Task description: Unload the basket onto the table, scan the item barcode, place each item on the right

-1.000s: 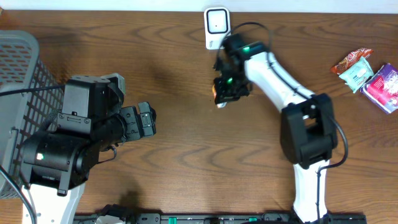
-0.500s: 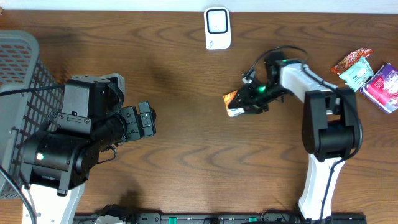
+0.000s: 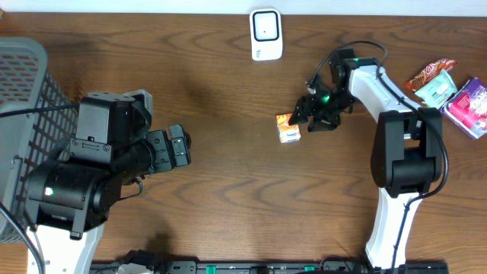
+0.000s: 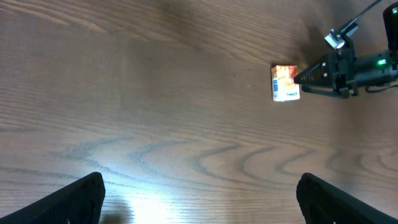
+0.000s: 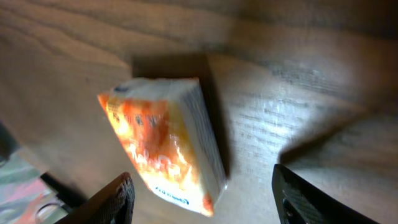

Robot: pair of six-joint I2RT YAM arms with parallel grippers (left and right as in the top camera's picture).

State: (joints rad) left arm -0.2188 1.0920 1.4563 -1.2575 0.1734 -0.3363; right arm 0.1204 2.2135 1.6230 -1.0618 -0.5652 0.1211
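Orange packet (image 3: pixel 288 128) lies loose on the table right of centre, just left of your right gripper (image 3: pixel 306 114), whose jaws stand apart and grip nothing. Your left gripper (image 4: pixel 199 198) is spread wide and empty. You have one orange packet, one white scanner (image 3: pixel 265 33) at the far edge, and three wrapped items (image 3: pixel 449 87) far right. The packet's long axis runs near to far, orange end far.

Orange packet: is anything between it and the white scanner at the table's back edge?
Nothing visible. Only bare table lies between the orange packet and the scanner. The right gripper, open, sits beside the packet, off that line.
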